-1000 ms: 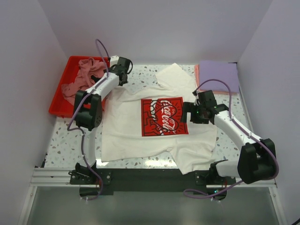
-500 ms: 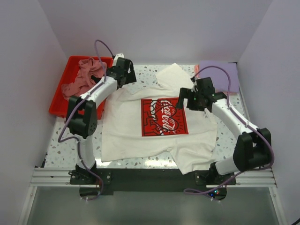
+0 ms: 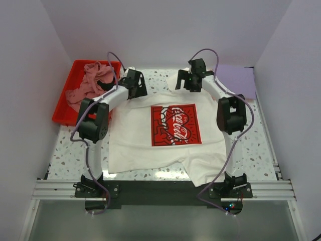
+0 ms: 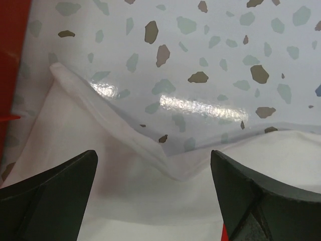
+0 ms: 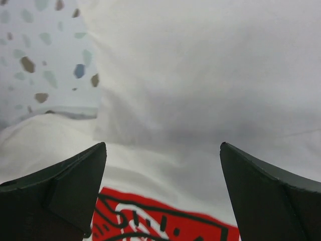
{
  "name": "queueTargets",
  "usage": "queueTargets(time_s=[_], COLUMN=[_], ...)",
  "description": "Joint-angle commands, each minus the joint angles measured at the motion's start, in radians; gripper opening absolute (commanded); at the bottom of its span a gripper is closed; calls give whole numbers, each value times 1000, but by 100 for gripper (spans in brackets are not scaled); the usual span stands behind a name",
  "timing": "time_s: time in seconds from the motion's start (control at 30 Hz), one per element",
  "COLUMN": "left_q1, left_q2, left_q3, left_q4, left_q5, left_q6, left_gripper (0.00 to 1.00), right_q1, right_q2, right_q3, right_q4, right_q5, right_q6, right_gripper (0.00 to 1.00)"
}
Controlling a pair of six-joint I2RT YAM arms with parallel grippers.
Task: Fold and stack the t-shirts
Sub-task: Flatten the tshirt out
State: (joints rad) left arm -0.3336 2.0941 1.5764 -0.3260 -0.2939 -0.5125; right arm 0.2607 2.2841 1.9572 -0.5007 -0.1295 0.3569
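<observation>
Left wrist: left fingers (image 4: 50, 196) spread wide, gripping nothing. Between them lies the white t-shirt (image 4: 150, 211), with a folded hem edge running just ahead of the tips. Speckled surface (image 4: 225, 45) is beyond the hem. A sliver of the red tray (image 4: 10, 60) is at far left of the fingers.

Right wrist: right fingers (image 5: 271, 196) also spread wide, gripping nothing. White cloth fills the gap and the area ahead. The edge of the red print (image 5: 165, 221) is close under the fingers; bare surface is ahead-left.

Top: the white t-shirt lies spread, print up. Each set of fingers is over its far edge, left fingers at the far-left shoulder and right fingers at the far-right sleeve. Dusty-pink t-shirt (image 3: 90, 80) is heaped in the tray, left of the left fingers. Lavender t-shirt (image 3: 235, 78) lies folded on the surface, right of the right fingers.
</observation>
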Motion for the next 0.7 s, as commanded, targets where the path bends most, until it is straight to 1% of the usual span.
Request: queueTargets(time_s=[0.0, 0.07, 0.2, 0.3, 0.47, 0.67], left_q1=[18, 22, 33, 45, 53, 68], left_q2=[47, 78, 135, 191, 270, 356], left_q3=[66, 83, 114, 171, 267, 398], left_q4=[38, 45, 67, 42, -2, -73], left_q5=[-10, -11, -16, -1, -14, -16], left_q6=[2, 5, 3, -4, -6, -3], left_gripper=[100, 100, 100, 100, 100, 100], right_q1=[-20, -38, -61, -81, -123, -156], right_q2=[104, 139, 153, 156, 181, 181], right_q3=[133, 186, 145, 106, 108, 97], right_q4=[-84, -105, -91, -99, -151, -157], right_q5=[50, 51, 74, 86, 116, 117], right_q6=[-44, -41, -47, -52, -50, -59], right_gripper=[99, 99, 99, 99, 99, 99])
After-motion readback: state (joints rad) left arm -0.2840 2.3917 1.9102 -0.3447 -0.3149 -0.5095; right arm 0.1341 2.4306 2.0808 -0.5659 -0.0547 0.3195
